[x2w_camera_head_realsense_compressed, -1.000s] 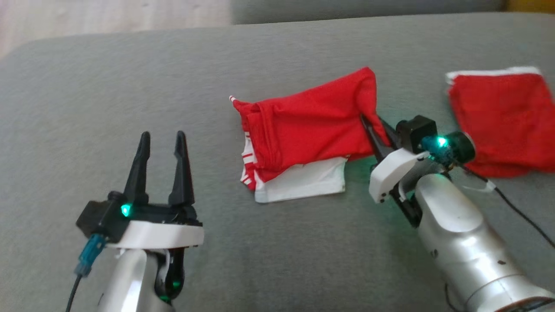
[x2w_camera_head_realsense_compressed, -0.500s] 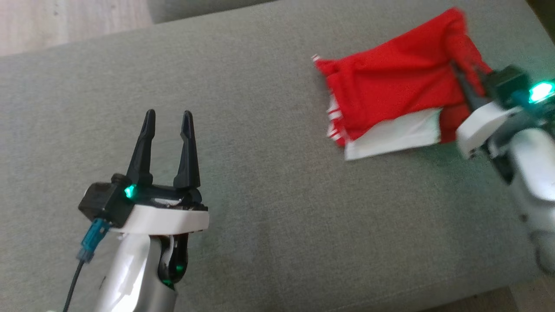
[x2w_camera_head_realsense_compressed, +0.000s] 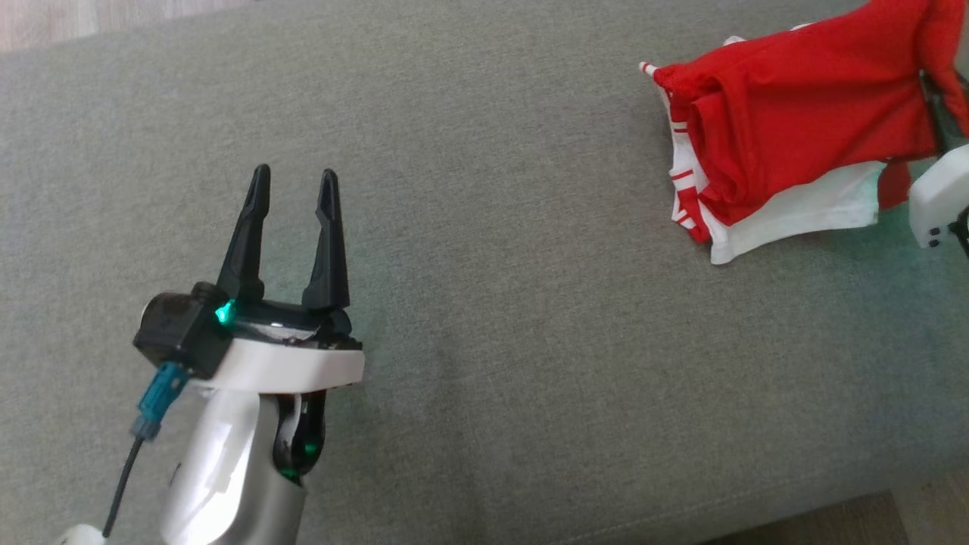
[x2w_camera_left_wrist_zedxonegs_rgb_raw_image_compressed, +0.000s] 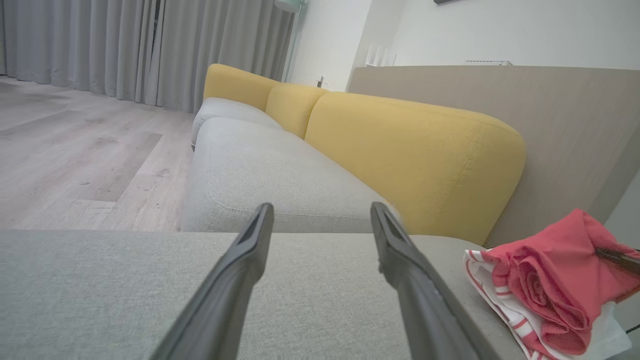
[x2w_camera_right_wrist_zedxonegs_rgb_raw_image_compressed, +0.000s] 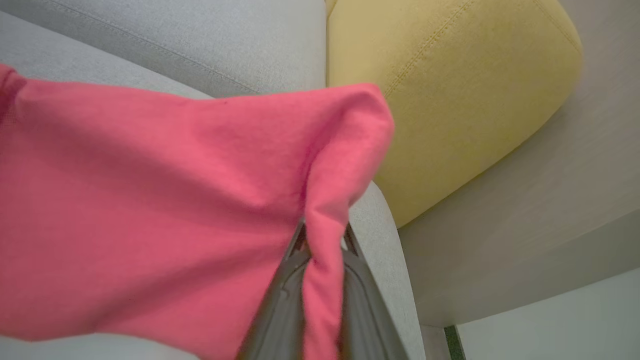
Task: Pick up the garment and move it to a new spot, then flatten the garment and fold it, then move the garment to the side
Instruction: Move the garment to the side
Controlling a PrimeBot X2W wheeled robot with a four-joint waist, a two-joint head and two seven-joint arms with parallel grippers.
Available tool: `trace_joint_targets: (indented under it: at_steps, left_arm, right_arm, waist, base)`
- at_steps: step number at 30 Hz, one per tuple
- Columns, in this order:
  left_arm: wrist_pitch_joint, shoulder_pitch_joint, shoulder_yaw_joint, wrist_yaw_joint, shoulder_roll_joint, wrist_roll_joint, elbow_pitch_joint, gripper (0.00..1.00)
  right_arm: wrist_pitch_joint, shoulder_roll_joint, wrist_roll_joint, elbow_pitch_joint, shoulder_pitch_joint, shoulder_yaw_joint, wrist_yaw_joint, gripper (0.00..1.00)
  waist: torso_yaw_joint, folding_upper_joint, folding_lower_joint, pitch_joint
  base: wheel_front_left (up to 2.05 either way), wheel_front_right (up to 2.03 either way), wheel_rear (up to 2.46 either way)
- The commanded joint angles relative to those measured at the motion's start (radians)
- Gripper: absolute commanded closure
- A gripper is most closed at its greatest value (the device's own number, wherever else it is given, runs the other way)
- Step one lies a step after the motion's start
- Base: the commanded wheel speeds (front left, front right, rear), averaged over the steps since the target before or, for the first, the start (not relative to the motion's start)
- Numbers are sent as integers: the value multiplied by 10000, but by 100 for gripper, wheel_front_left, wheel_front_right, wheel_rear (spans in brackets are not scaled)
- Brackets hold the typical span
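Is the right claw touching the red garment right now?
Touching. The right wrist view shows the right claw shut on a fold of the garment, with cloth pinched between its fingers.

A grey fabric sofa seat (x2w_camera_head_realsense_compressed: 484, 318) spans the head view. Pale wooden floor (x2w_camera_head_realsense_compressed: 45, 19) shows at 11 o'clock and again at 5 o'clock, past the seat's front seam. In the left wrist view a second grey seat cushion (x2w_camera_left_wrist_zedxonegs_rgb_raw_image_compressed: 260, 170) lies at the centre. Yellow back cushions (x2w_camera_left_wrist_zedxonegs_rgb_raw_image_compressed: 415, 150) run beside it toward 2 o'clock. Grey curtains (x2w_camera_left_wrist_zedxonegs_rgb_raw_image_compressed: 125, 45) hang at 11 o'clock, above the floor at 9 o'clock. A taupe panel (x2w_camera_left_wrist_zedxonegs_rgb_raw_image_compressed: 575, 110) stands at 3 o'clock beneath a white wall (x2w_camera_left_wrist_zedxonegs_rgb_raw_image_compressed: 500, 30).
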Motion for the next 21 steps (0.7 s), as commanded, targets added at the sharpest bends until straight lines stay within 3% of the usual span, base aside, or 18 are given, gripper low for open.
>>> trace_joint_targets:
  at_steps: [1, 2, 3, 10, 21]
  left_arm:
    - [-93, -247, 345, -40, 77, 51, -268, 0]
    - [-93, -243, 388, -46, 77, 32, -271, 0]
    - [-93, -243, 420, -53, 77, 37, -275, 0]
    - [-93, -74, 598, -92, 77, 66, -227, 0]
    - [-93, 544, 1177, -49, 77, 201, -439, 0]
  right_arm:
    - [-82, -165, -145, -55, -263, -65, 67, 100]
    - [-91, -120, -210, 31, -288, -124, 67, 91]
    - [-136, -77, -264, 100, -317, -233, 67, 0]
    - [-619, 520, -593, 56, -366, -1030, 67, 0]
    - [-948, 2318, -387, -1834, 247, -1614, 67, 0]
  waist:
    - [38, 0, -1, 15]
    - [48, 0, -1, 11]
    - [61, 0, -1, 6]
    - [155, 0, -1, -388]
    - [270, 0, -1, -1370]
  base:
    - [0, 0, 0]
    - [0, 0, 0]
    - [0, 0, 0]
    - [0, 0, 0]
    - [0, 0, 0]
